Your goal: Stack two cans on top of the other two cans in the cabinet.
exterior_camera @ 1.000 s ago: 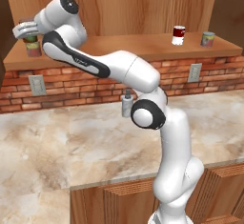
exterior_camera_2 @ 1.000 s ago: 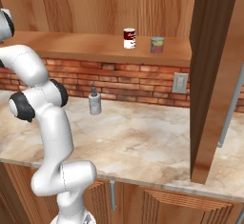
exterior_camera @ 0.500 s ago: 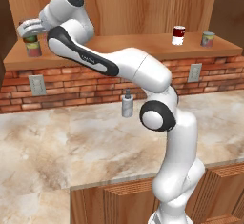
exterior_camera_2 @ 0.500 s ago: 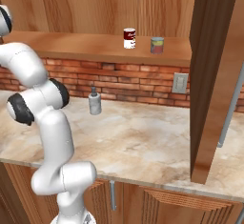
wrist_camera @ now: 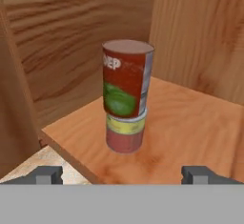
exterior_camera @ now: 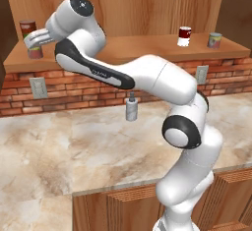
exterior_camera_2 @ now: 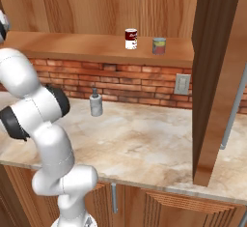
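Note:
In the hand view a dark red-brown can (wrist_camera: 126, 77) with a green patch stands upright on a shorter pale can (wrist_camera: 125, 133), on the cabinet shelf (wrist_camera: 190, 118). My gripper (wrist_camera: 122, 175) is open, a short way back from this stack, with nothing between its fingertips (wrist_camera: 45, 174). The left base view shows the same stack, dark can (exterior_camera: 28, 28) over pale can (exterior_camera: 34, 53), at the shelf's left end with the gripper (exterior_camera: 32, 40) in front of it. Far right on the shelf (exterior_camera: 123, 48) stand a red can with a white band (exterior_camera: 184, 36) and a pale grey-green can (exterior_camera: 214, 40), side by side.
A grey pump bottle (exterior_camera: 131, 109) stands on the marble counter (exterior_camera: 74, 151) against the brick wall. A tall wooden cabinet side (exterior_camera_2: 212, 76) rises at the right of the right base view, close beside the red can (exterior_camera_2: 130, 38) and the grey-green can (exterior_camera_2: 158, 45).
The gripper has drawn back a little from the stacked cans and its jaws have spread slightly wider. The arm's elbow has sunk a little. The dark can stays on the pale can.

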